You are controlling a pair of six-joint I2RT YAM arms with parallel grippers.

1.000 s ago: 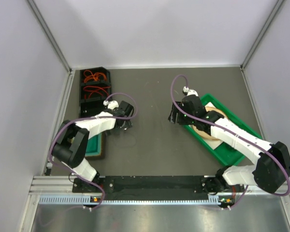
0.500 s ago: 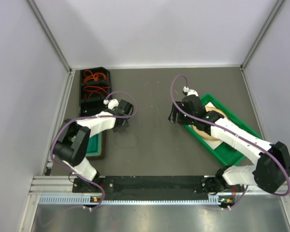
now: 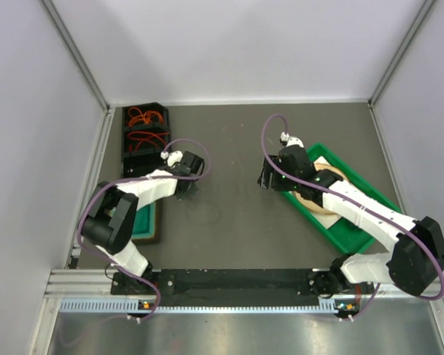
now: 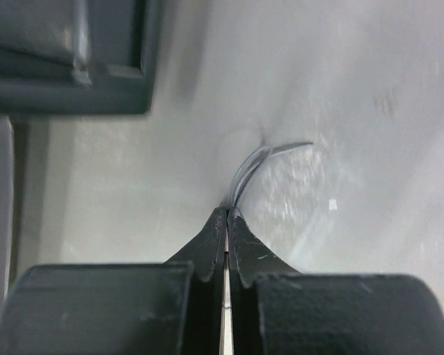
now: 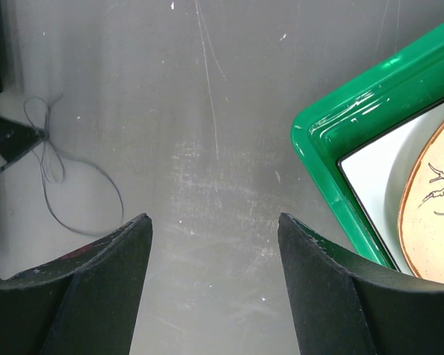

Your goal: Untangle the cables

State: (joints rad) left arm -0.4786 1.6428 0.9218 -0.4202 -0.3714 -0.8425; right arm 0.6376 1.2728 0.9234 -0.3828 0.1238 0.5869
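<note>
Black thin cable [image 5: 85, 164]: one loose loop with a small crossed twist, lying on the grey counter [image 3: 237, 140] between the arms. The crossing is pinched in the left hand [image 4: 227, 220], whose jaws are clenched flat on the strand.

Orange-red cables [image 3: 144, 117]: coiled in the black compartment bin [image 3: 126, 157] at the far left corner, well apart from both hands.

Right hand [image 5: 214, 285]: released, jaws wide, holding nothing, over bare counter just beside the green tray [image 5: 329, 137].

Handling: the step in hand is judged to be drawing the dark cable out straight. Pull the pinched crossing slowly, so the twist opens rather than tightens. The right hand could pin the loop's far side. The grip sits at the very fingertips, so a jerk may slip it.

Markings: no brand, label or writing is legible. The tan disc [image 5: 436, 214] in the tray shows only a line drawing.
</note>
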